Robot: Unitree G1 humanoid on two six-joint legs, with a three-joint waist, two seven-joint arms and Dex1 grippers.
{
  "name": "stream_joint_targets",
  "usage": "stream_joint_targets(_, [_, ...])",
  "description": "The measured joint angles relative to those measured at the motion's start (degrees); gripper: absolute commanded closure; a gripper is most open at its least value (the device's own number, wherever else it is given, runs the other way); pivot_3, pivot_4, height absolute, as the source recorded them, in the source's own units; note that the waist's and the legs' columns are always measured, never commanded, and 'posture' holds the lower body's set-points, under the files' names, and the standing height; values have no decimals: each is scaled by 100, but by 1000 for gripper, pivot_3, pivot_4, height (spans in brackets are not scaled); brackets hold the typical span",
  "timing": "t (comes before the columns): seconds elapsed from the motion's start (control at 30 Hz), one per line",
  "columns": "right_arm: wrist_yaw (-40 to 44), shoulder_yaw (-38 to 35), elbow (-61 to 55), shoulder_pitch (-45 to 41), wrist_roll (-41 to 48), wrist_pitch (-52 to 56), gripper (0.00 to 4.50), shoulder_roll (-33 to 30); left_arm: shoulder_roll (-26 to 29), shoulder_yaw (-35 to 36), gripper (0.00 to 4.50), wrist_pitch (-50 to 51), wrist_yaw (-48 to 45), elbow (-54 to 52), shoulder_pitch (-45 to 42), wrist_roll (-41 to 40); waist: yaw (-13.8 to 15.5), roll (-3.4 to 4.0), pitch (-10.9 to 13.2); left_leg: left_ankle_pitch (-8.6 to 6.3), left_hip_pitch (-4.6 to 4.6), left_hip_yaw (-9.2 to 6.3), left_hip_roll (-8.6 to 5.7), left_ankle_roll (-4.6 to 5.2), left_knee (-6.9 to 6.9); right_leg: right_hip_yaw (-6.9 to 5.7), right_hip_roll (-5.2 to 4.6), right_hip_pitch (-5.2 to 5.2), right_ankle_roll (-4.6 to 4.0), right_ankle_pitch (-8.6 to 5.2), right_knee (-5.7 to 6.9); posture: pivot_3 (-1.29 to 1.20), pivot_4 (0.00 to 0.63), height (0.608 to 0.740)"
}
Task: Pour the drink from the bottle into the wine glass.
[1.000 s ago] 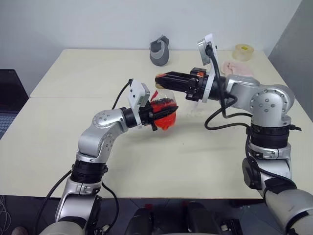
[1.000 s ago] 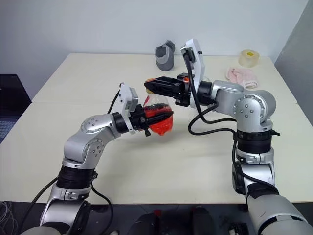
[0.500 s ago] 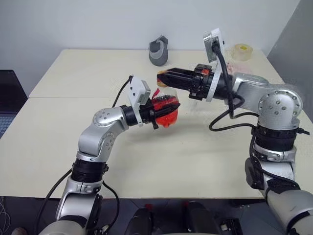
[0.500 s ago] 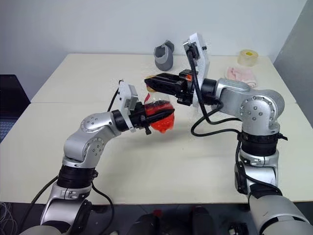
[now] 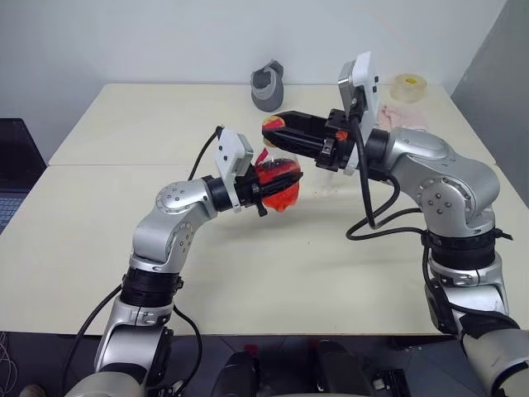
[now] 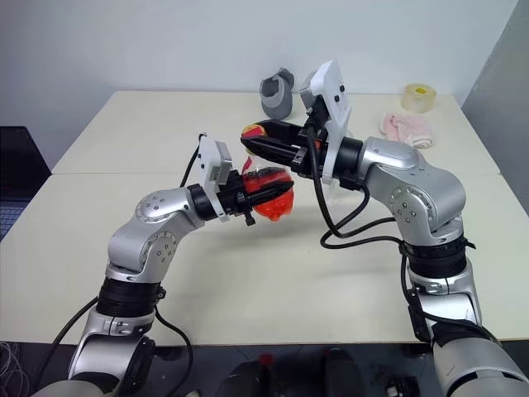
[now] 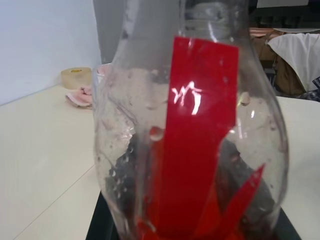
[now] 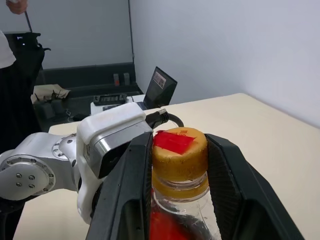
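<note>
Currently the bottle (image 5: 277, 178) is held above the table (image 5: 116, 215) between the two claws, long axis close to upright, neck and cap (image 8: 179, 148) pointing up, base down

Left gripper (image 5: 279, 184) is clenched around the lower body of the bottle; its black fingers are wrapped on the part where the drink (image 6: 271, 201) sits. The bottle body is seen directly ahead of this claw in the left wrist view, with the red label strip (image 7: 197, 135) running along its length

Right gripper (image 8: 176, 165) comes in level from the other side, above the left claw, and is closed on the cap: one black finger (image 8: 127, 190) is seen against each side of the yellowish cap in the right wrist view. A scrap of red label lies on the cap top

Bottle look: small, clear plastic, narrow neck, droplets on the inside wall, bright red translucent liquid pooled in the bottom part, upper part mostly clear

Beyond both claws, at the far table edge, a grey cup-like object (image 5: 269, 85) is seen; further out past the right arm a tape roll (image 5: 409, 87) and a pink cloth (image 6: 407, 127) are seen
</note>
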Motion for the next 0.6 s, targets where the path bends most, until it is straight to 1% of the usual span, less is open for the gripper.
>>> stream_joint_targets(0.17, [55, 60, -2, 3, -158, -139, 3264, -32, -7, -14, 3260, 27, 22, 20, 0, -2, 1, 0, 0, 0, 0, -1, 0, -1, -1, 0, 0, 0, 0, 0, -1, 0, 150, 740])
stream_joint_targets(0.33, [60, 43, -19, 2, -109, -86, 3264, -43, -7, -23, 3260, 30, 26, 19, 1, -3, 2, 0, 0, 1, 0, -2, 0, -1, 0, 0, -1, 0, 0, 0, -1, 0, 150, 740])
stream_joint_targets(0.47, [-77, -218, -225, 2, 365, 468, 3264, -161, -10, -93, 3260, 27, 13, -67, 9, -15, 10, 0, 0, 1, -2, -5, 0, -1, 0, 0, -17, 0, 0, 0, -4, 0, 150, 740])
stream_joint_targets(0.6, [-287, -808, -752, -5, 945, 878, 3264, -405, 20, -106, 3260, 44, 16, -72, 203, -8, 10, 0, 0, -1, -1, -3, 0, 2, -3, 1, -20, 0, 0, 0, -6, 0, 150, 740])
